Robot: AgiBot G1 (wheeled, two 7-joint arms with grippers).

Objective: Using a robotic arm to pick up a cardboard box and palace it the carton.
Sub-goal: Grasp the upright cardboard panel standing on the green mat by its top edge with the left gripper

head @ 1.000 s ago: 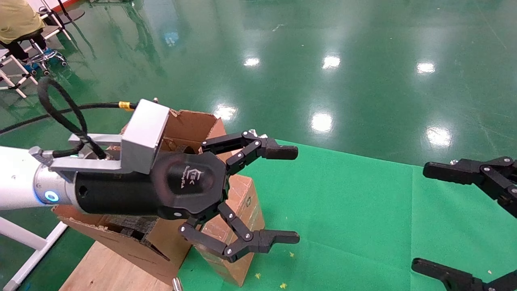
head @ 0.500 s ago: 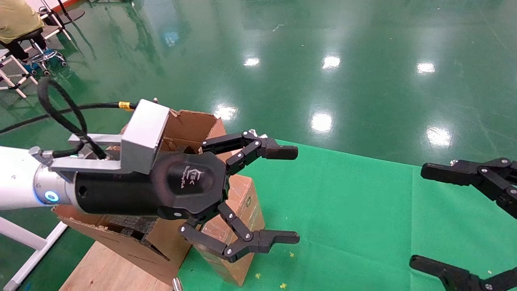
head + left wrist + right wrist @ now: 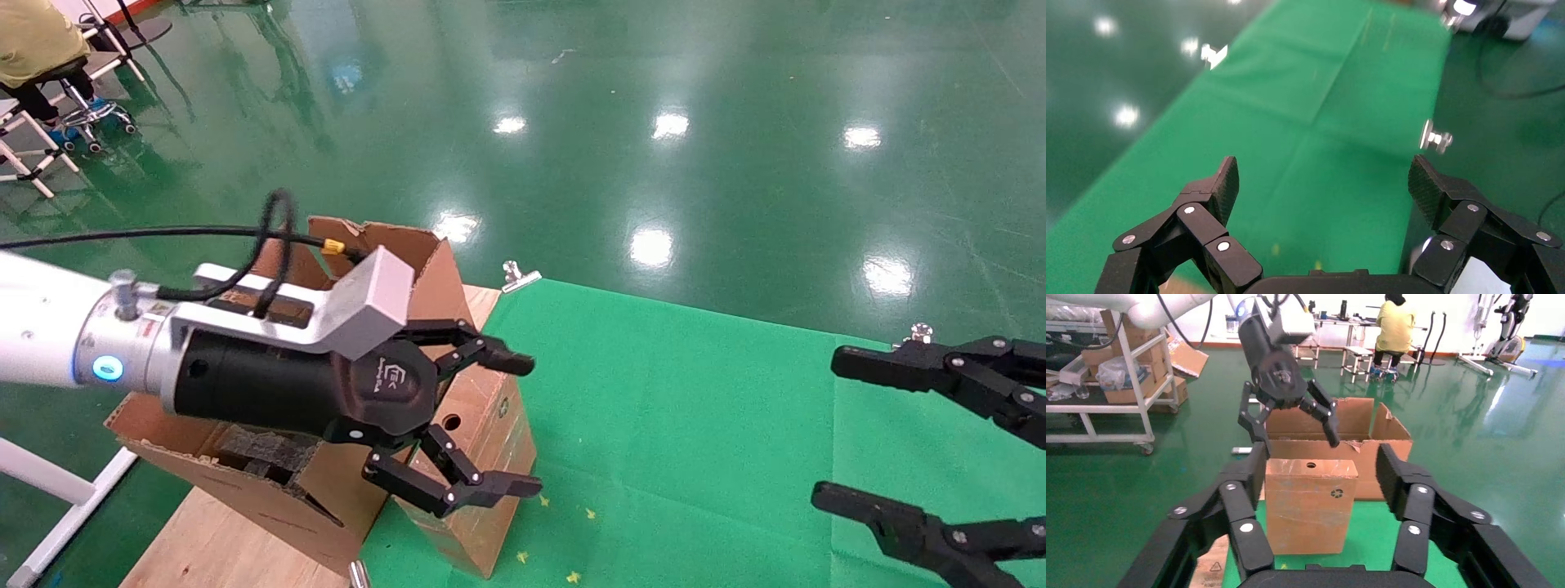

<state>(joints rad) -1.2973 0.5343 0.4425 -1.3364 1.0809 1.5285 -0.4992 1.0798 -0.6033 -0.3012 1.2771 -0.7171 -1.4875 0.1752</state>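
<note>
Brown box (image 3: 470,457) upright beside the carton (image 3: 270,457) on the green bench (image 3: 695,425).
Left gripper (image 3: 507,425) hovers above it, fingers (image 3: 511,486) spread wide; right gripper (image 3: 858,433) well apart, fingers spread, empty.

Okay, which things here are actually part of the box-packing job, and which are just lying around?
Part of the job:
- left gripper, open, above the small box
- small cardboard box, upright on the green mat
- big carton behind it, flaps open

Just lying around:
- right gripper, open, off to the side
- metal clip at the mat's edge
- green mat
- person in yellow at a far bench
</note>
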